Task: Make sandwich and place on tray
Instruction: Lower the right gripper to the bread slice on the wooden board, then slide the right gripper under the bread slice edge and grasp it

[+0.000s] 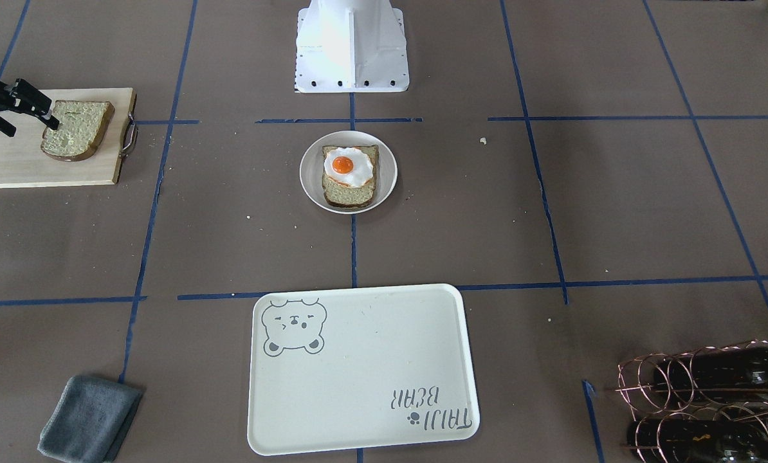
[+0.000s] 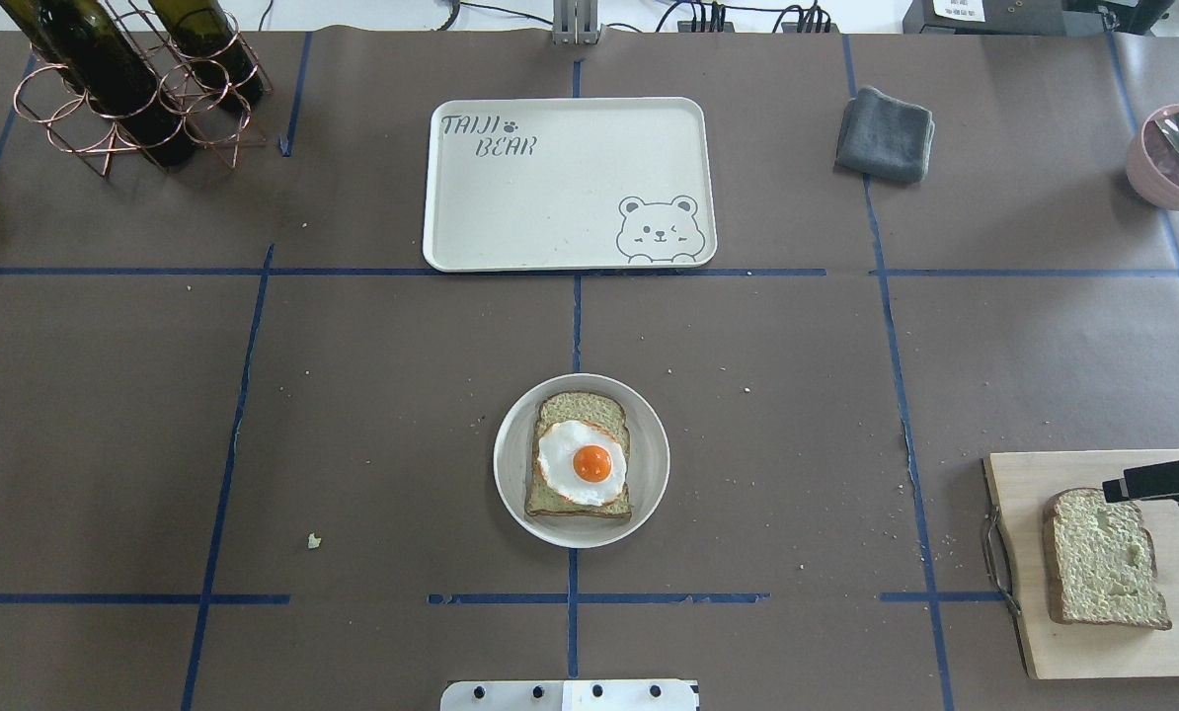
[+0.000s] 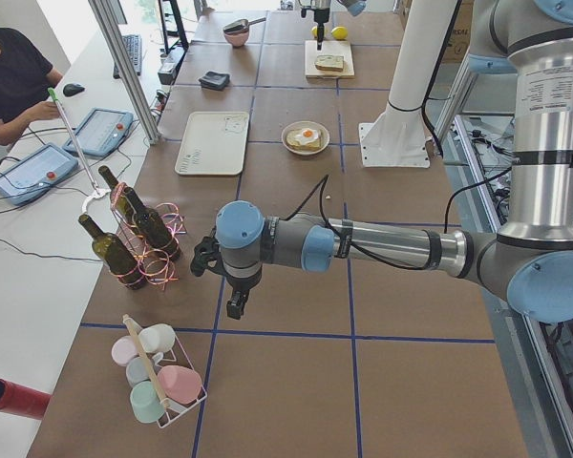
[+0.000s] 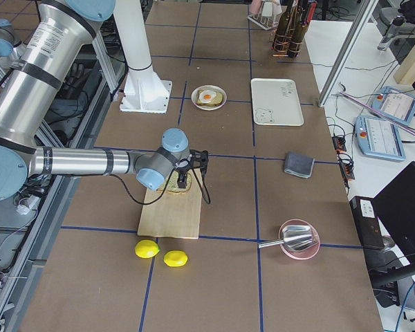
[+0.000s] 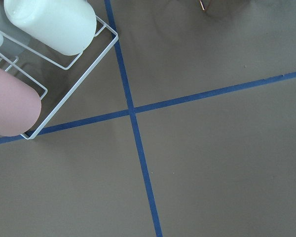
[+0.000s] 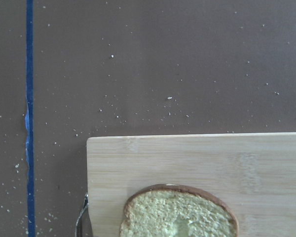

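Observation:
One bread slice (image 1: 348,193) lies on a small round white plate (image 1: 313,170) at the table's middle, with the fried egg (image 1: 348,167) on top; the egg also shows in the overhead view (image 2: 582,462). The second slice (image 2: 1103,558) lies on a wooden board (image 2: 1093,652) at the robot's right. My right gripper (image 1: 33,128) is open and empty, just above that slice's far edge. The wrist view shows the slice (image 6: 180,212) but no fingers. The bear tray (image 2: 550,207) is empty at the far side. My left gripper (image 3: 231,286) hangs far left; it is open and empty.
A copper rack of wine bottles (image 2: 125,89) stands at the far left. A grey cloth (image 2: 886,133) and a pink bowl with a metal scoop (image 2: 1177,153) are at the far right. Two lemons (image 4: 159,252) lie beyond the board. A wire rack of cups (image 3: 158,377) is near the left arm.

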Controlling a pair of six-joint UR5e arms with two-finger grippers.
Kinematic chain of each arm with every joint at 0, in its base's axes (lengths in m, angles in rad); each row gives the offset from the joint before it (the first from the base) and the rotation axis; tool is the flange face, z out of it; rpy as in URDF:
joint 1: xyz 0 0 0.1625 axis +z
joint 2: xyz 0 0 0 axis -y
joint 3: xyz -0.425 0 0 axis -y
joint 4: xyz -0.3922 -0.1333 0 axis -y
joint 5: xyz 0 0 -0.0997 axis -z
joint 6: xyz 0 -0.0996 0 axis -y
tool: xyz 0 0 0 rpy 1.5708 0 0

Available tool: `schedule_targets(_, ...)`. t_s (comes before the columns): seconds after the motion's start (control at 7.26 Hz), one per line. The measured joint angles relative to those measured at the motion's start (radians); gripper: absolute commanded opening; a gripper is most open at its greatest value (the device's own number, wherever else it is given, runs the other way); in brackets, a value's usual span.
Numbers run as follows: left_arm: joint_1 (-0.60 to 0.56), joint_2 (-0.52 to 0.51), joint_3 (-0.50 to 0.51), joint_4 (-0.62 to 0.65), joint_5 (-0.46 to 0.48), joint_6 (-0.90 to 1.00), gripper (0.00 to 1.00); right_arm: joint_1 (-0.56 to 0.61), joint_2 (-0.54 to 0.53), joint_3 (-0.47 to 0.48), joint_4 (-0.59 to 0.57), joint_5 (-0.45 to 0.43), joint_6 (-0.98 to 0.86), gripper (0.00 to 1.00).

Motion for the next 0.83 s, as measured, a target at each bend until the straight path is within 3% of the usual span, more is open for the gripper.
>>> schedule_targets(0.83, 0.000, 0.001, -0.014, -0.003, -0.026, 0.006, 1.00, -0.097, -0.014, -0.141, 0.192, -0.031, 0.144, 0.86)
